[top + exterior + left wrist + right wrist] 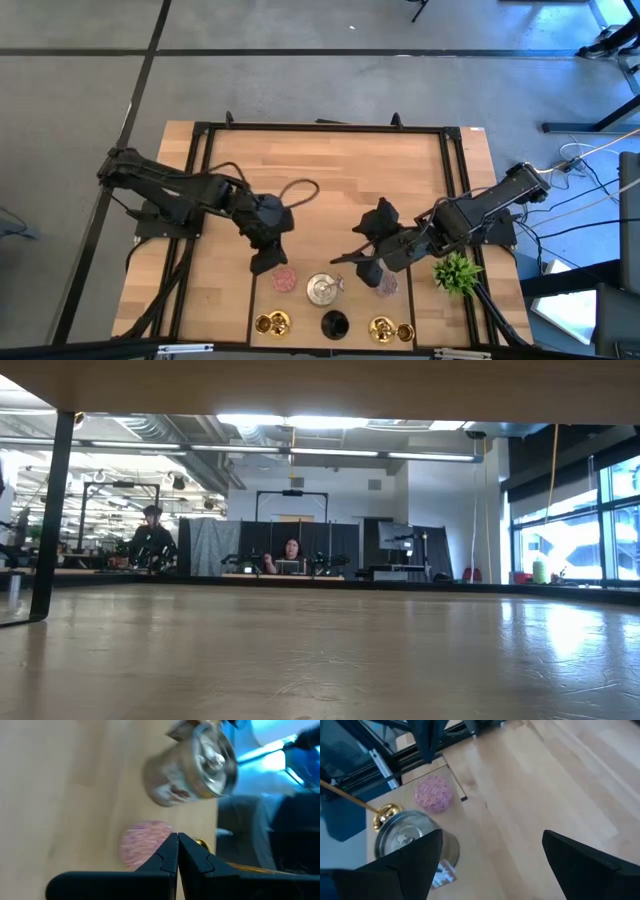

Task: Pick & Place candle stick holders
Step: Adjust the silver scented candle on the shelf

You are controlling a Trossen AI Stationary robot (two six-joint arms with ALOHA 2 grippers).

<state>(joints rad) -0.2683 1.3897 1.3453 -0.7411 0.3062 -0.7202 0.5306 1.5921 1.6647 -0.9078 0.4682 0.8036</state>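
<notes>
The candle stick holders stand near the table's near edge: a pink glittery one (285, 280), a shiny silver round one (322, 290), a second pink one (385, 283), a black one (334, 324) and small gold ones (271, 323) (380, 328). My left gripper (265, 265) is shut with nothing in it, high above and to the far left of the first pink holder (145, 842); the silver holder (192, 765) lies beyond it. My right gripper (360, 240) hangs open over bare wood, to the far right of the silver holder (412, 840).
A green spiky plant (457, 272) stands at the near right, beside my right arm. A thin cable loop (300, 188) is held up in the air by my left arm. A black frame (200, 150) runs along the table's edges. The far half of the table has free room.
</notes>
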